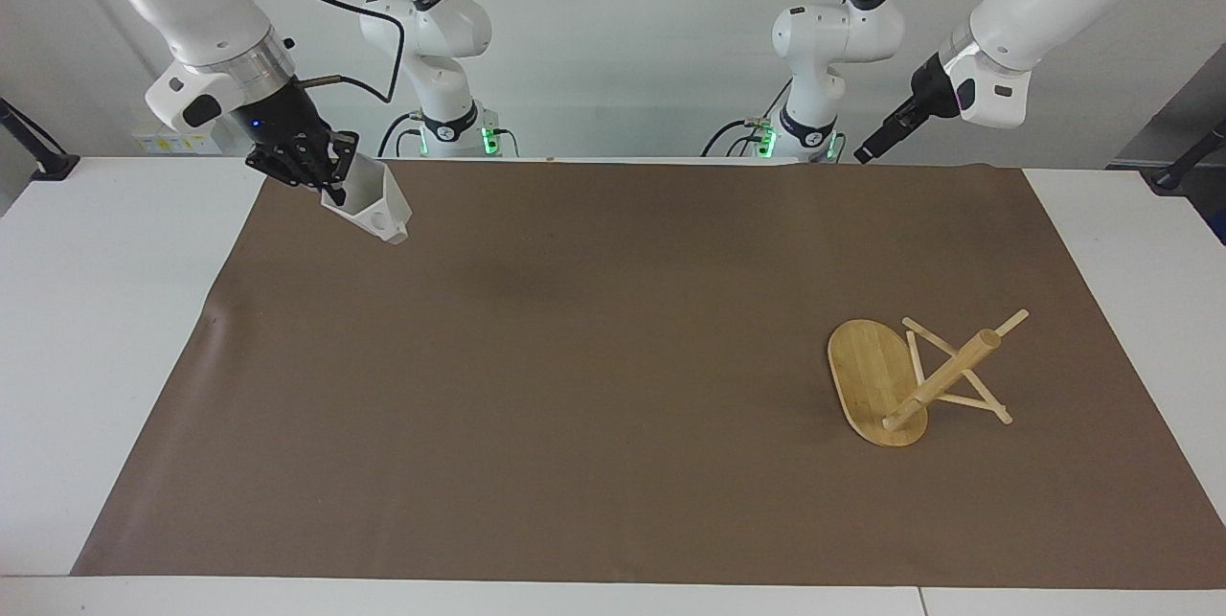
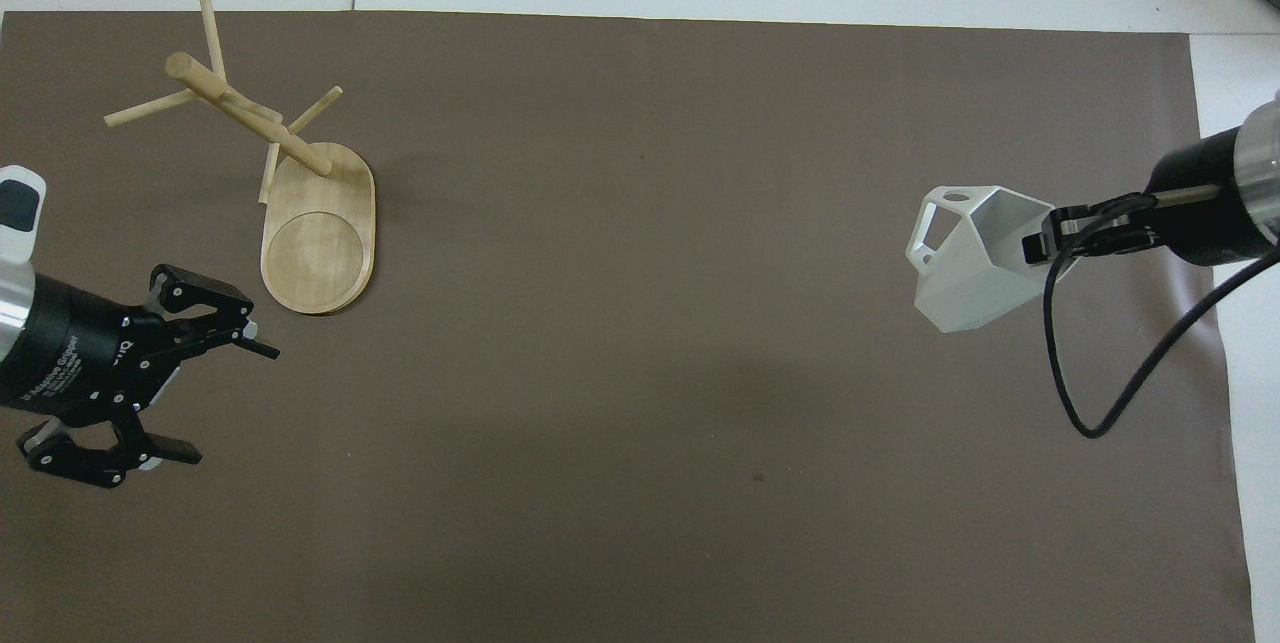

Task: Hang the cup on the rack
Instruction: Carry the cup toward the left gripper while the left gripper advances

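The white faceted cup point(image 1: 369, 206) hangs tilted in my right gripper point(image 1: 329, 178), which is shut on its rim and holds it up over the mat at the right arm's end. The overhead view shows the cup point(image 2: 968, 258) with its handle pointing away from the right gripper point(image 2: 1052, 241). The bamboo rack point(image 1: 943, 376) stands upright on the mat at the left arm's end, its oval base point(image 2: 318, 243) flat and its post point(image 2: 250, 118) standing up from it. My left gripper point(image 2: 230, 403) is open and empty, raised beside the rack's base; it also shows in the facing view point(image 1: 865, 153).
A brown mat point(image 1: 613, 357) covers most of the white table point(image 1: 105, 329). A black cable point(image 2: 1110, 393) loops from the right wrist over the mat.
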`<state>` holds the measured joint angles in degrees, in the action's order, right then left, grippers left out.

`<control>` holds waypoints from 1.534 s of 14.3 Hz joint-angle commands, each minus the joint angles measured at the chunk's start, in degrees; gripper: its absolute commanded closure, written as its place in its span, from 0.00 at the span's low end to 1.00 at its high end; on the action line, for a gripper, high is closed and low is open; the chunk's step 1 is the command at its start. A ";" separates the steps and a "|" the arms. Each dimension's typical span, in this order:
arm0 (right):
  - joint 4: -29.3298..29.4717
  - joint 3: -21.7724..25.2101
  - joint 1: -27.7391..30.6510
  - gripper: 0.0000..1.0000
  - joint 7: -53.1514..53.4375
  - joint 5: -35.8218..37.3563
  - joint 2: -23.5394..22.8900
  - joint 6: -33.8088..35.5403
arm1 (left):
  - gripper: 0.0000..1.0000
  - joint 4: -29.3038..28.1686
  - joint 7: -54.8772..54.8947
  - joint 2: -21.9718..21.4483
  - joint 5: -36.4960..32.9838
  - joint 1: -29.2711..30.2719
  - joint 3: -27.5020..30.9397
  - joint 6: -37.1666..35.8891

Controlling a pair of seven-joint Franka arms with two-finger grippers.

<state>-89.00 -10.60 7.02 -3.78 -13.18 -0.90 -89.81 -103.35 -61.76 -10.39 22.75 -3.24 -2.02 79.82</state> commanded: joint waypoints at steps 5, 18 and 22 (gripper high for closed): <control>-0.55 -8.02 0.45 1.00 1.05 -4.75 0.99 -0.97 | 0.00 -4.41 -13.71 -0.43 15.02 2.62 0.26 5.16; -7.76 -18.31 0.10 1.00 11.25 -18.27 1.43 -18.63 | 0.00 -11.26 -22.17 5.73 34.45 6.40 0.17 12.38; -8.21 -21.03 0.01 1.00 13.26 -19.77 0.03 -24.17 | 0.00 -13.54 -22.17 5.65 38.15 4.13 -0.18 13.35</control>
<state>-96.33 -29.92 6.30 7.74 -31.05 -0.71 -111.13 -114.84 -83.12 -3.71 58.62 2.41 -1.94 91.58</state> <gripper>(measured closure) 0.956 0.000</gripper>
